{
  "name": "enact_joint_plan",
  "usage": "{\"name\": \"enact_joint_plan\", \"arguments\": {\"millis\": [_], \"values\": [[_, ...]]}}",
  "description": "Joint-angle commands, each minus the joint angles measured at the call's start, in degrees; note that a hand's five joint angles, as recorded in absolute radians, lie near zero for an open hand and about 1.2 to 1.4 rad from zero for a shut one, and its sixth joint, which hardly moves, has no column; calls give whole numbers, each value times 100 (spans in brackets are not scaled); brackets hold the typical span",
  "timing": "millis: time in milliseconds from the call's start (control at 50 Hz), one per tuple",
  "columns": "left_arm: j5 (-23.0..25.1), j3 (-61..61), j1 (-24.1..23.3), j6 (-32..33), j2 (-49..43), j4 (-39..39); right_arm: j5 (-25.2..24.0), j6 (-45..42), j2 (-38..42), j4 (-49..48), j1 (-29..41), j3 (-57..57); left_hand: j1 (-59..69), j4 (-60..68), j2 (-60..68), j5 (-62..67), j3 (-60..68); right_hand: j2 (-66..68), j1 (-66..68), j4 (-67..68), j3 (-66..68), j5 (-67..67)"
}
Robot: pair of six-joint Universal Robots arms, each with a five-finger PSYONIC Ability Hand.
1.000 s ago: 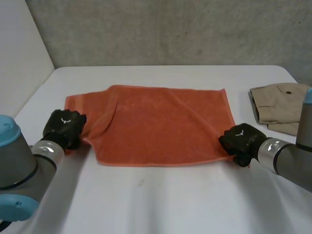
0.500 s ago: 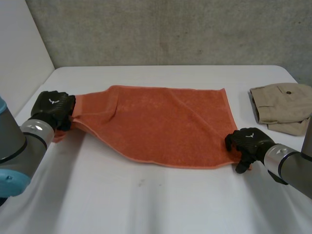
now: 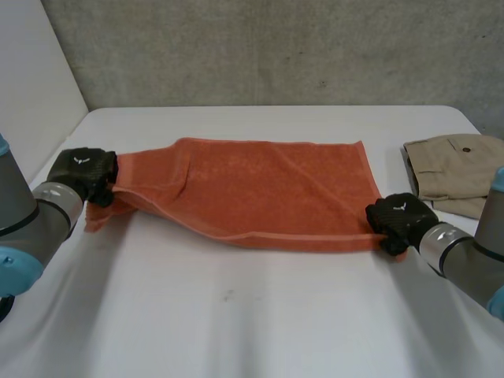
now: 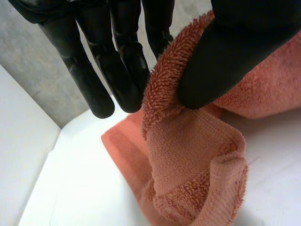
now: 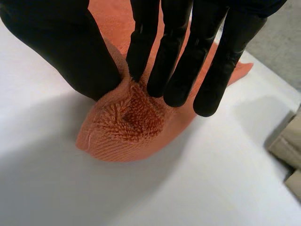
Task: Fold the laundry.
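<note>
Towel (image 3: pixel 260 197): lying across the middle of the worktop (image 3: pixel 260 323), orange, long side running from 9 to 3 o'clock, far edge at 12 o'clock resting flat.

Noting the left robot hand (image 3: pixel 83 172) at the 9 o'clock end, raised clear of the worktop. Clamping the terry hem between thumb (image 4: pixel 230 56) and the nearest of its straight fingers (image 4: pixel 120 70), with the corner drooping loose below.

Noting the right robot hand (image 3: pixel 400 219) at the 4 o'clock corner, low on the worktop. Pinching that corner into a small bunch between thumb and fingertips, seen from its own wrist.

Recording the near edge as drawn fairly taut between the two grips, with some slack and a diagonal fold near 9 o'clock.

Recording a folded tan garment (image 3: pixel 453 169) lying well apart at 2 o'clock.

Judging the step in hand as straightening the towel before the first fold: near edge gripped, not yet carried over.

Judging the next move as calling for:
- lifting both corners evenly
- drawing them apart and towards 6 o'clock
- laying them flat on the worktop before letting go

Flagging the uneven hand heights as a likely cause of a skewed fold.
</note>
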Motion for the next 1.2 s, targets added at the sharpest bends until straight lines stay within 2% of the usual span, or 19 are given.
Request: {"name": "enact_joint_plan", "arguments": {"millis": [20, 140, 220, 360, 480, 680, 760, 860, 960, 1040, 1120, 1200], "values": [[15, -325, 6, 121, -257, -6, 9, -26, -486, 152, -130, 11, -2473, -2897, -2868, -2658, -2847, 1280, 2502, 1212, 1240, 1436], [-37, -466, 6, 463, -547, 3, -88, -87, -653, 855, -270, -16, -2577, -3002, -2972, -2762, -2951, 1280, 2502, 1212, 1240, 1436], [-46, -554, 41, 666, -574, -5, -53, -263, -706, 935, -490, -33, -2527, -2952, -2922, -2712, -2901, 1280, 2502, 1212, 1240, 1436], [-143, -791, 58, 693, -521, 47, 18, -764, -706, 944, -509, 63, -2309, -2733, -2704, -2494, -2683, 1280, 2502, 1212, 1240, 1436], [-345, -915, 41, 693, -451, 152, 26, -835, -741, 1137, -535, 81, -1551, -1976, -1946, -1737, -1926, 1280, 2502, 1212, 1240, 1436], [-354, -1240, 67, 754, -407, 407, -26, -853, -777, 1401, -535, 64, -1383, -1807, -1778, -1568, -1757, 1280, 2502, 1212, 1240, 1436], [-354, -1310, 120, 754, -354, 513, -61, -853, -777, 1392, -561, 81, -745, -1170, -1140, -931, -1120, 1280, 2502, 1212, 1240, 1436], [-345, -1363, 217, 772, -354, 575, -61, -861, -777, 1419, -561, 107, 1539, 1114, 1144, 1353, 1165, 1280, 2502, 1212, 1240, 1436], [-327, -1486, 225, 886, -126, 566, -61, -1002, -794, 1524, -561, 90, 1542, 1117, 1147, 1357, 1168, 1280, 2502, 1212, 1240, 1436], [-301, -1749, 225, 1210, 295, 513, -35, -1493, -1066, 2103, -631, 55, 1542, 1117, 1147, 1357, 1168, 1280, 2502, 1212, 1240, 1436], [-275, -2179, 243, 1887, 796, 312, -9, -2284, -1383, 3095, -903, 90, 1542, 1117, 1147, 1357, 1168, 1280, 2502, 1212, 1240, 1436], [-275, -2697, 365, 3133, 1244, -451, 44, -3205, -1672, 4351, -1115, 309, 1542, 1117, 1147, 1357, 1168, 1280, 2502, 1212, 1240, 1436]]}}
